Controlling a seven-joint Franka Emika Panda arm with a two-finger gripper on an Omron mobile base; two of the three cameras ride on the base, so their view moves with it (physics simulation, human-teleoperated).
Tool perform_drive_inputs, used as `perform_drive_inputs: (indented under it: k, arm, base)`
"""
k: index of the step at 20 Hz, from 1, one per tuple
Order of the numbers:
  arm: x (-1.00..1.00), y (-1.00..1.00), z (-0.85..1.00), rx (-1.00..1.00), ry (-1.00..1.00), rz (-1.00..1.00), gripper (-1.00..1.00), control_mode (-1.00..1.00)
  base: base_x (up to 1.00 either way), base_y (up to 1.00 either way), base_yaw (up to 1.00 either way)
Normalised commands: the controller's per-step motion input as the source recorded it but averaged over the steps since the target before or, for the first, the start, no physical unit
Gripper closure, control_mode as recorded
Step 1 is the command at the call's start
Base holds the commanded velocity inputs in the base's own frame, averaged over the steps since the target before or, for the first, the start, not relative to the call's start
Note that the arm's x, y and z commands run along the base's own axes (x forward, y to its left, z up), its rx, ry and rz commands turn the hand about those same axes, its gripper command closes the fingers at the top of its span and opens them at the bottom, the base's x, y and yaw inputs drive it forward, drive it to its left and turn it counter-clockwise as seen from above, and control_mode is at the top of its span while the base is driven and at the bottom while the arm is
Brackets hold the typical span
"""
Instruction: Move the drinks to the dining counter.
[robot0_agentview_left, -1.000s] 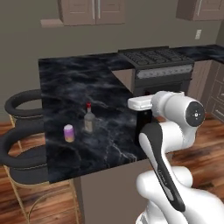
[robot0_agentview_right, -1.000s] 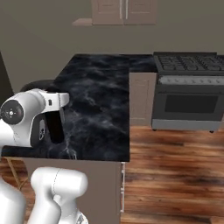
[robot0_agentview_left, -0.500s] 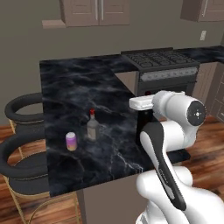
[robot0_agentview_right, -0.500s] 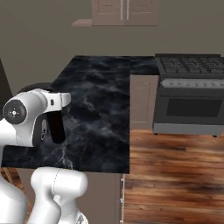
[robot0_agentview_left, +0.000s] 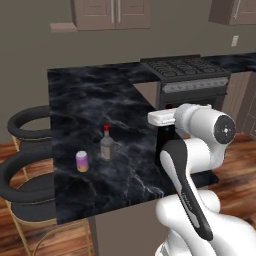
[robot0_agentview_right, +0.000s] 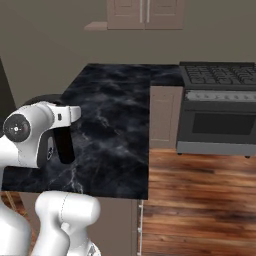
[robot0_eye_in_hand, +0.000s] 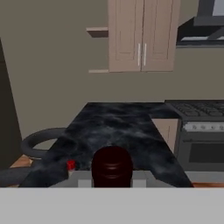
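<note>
On the counter (robot0_agentview_left: 125, 125) near the stools (robot0_agentview_left: 25, 150), can (robot0_agentview_left: 82, 161) beside capped bottle (robot0_agentview_left: 106, 145); gripper (robot0_eye_in_hand: 112, 181) clamped on wine bottle (robot0_eye_in_hand: 112, 166).

A dark wine bottle top (robot0_eye_in_hand: 112, 165) rises at the bottom centre, close to the camera. Just left of it a small red cap (robot0_eye_in_hand: 70, 165) shows. Beyond lies the black marble bench (robot0_eye_in_hand: 118, 127), a round black stool (robot0_eye_in_hand: 41, 143) at its left, a stove (robot0_eye_in_hand: 201, 131) at right, and pale wall cabinets (robot0_eye_in_hand: 141, 35) above.
</note>
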Motion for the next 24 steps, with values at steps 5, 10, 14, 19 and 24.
perform_drive_inputs:
  k: [5, 10, 14, 19, 24]
  arm:
    - [0.35, 0.00, -0.03, 0.00, 0.00, 0.06, 1.00, -1.00]
    - [0.59, -0.04, -0.15, 0.00, 0.02, 0.20, 1.00, -1.00]
    - [0.49, -0.01, -0.32, 0.00, 0.00, 0.16, 1.00, -1.00]
    - [0.35, 0.00, -0.40, 0.01, 0.00, 0.16, 1.00, -1.00]
    - [0.24, 0.00, -0.36, 0.05, -0.01, 0.15, 1.00, -1.00]
  base:
    - [0.22, 0.00, 0.02]
    - [0.00, 0.00, 0.00]
    - [0.00, 0.00, 0.00]
    - [0.00, 0.00, 0.00]
    - [0.00, 0.00, 0.00]
